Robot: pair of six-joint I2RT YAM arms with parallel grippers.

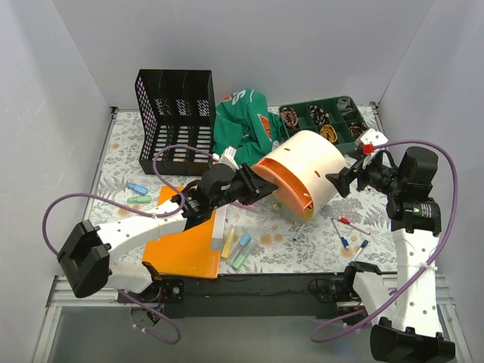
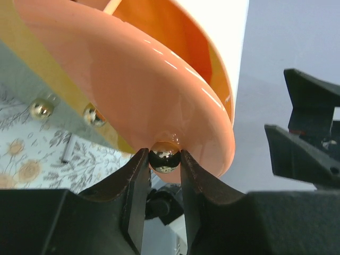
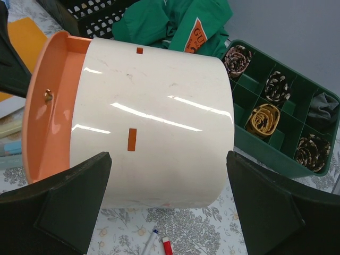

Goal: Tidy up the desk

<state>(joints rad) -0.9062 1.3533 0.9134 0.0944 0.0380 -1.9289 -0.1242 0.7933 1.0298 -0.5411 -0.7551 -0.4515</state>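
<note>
A white cylinder organiser [image 1: 314, 166] with an orange drawer front [image 1: 283, 189] lies on its side in the middle of the desk [image 1: 302, 243]. My left gripper [image 1: 255, 181] is shut on a small metal knob [image 2: 163, 155] at the rim of the orange drawer [image 2: 149, 90]. My right gripper [image 1: 345, 180] is open, its fingers [image 3: 69, 204] spread wide and facing the white cylinder [image 3: 159, 117] from its right without touching it. The orange front [image 3: 50, 111] and another knob [image 3: 48, 95] show in the right wrist view.
A black file holder [image 1: 175, 117] stands at the back left, with a green cloth [image 1: 242, 121] and a green compartment tray [image 1: 325, 121] beside it. An orange folder [image 1: 181, 242] lies under the left arm. Highlighters [image 1: 238, 246] and pens [image 1: 348, 231] lie near the front.
</note>
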